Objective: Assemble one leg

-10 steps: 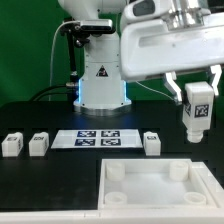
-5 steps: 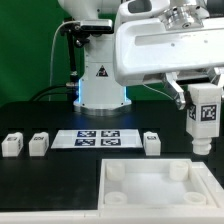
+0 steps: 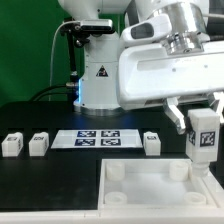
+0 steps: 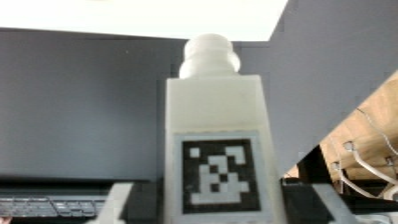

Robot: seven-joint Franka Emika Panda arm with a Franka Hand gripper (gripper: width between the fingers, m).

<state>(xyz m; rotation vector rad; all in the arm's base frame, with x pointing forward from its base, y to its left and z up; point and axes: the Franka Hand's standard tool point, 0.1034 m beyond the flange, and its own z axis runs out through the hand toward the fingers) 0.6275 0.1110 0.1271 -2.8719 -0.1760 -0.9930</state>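
**Leg held upright over the far right corner of the square piece**

The gripper (image 3: 199, 116) sits in the right part of the exterior frame, under the arm's big white body that fills the upper right. Its fingers (image 3: 179, 116) are clamped on a leg (image 3: 203, 136), one on each side of the upper end. The leg stands upright with its tag (image 3: 204, 140) facing the camera. Its lower end hangs at the far right corner of the square piece (image 3: 150, 190), which lies in the lower right of the frame. A round socket (image 3: 180, 171) of that piece shows just left of the leg's foot. Whether the leg touches the piece cannot be told from here.

The wrist view shows the same leg close up. It is a white block between the two fingers, with a rounded peg (image 4: 210, 55) on the end away from them, and its tag is turned to the lens.

On the black table (image 3: 60, 180), the marker board (image 3: 97, 138) lies flat at mid-frame, in front of the arm's base (image 3: 100, 85). Three other legs rest on the table in a row with it. Two of them (image 3: 12, 144) (image 3: 38, 143) are at the left edge, the nearer one right beside the board. The third (image 3: 152, 142) is just right of it.
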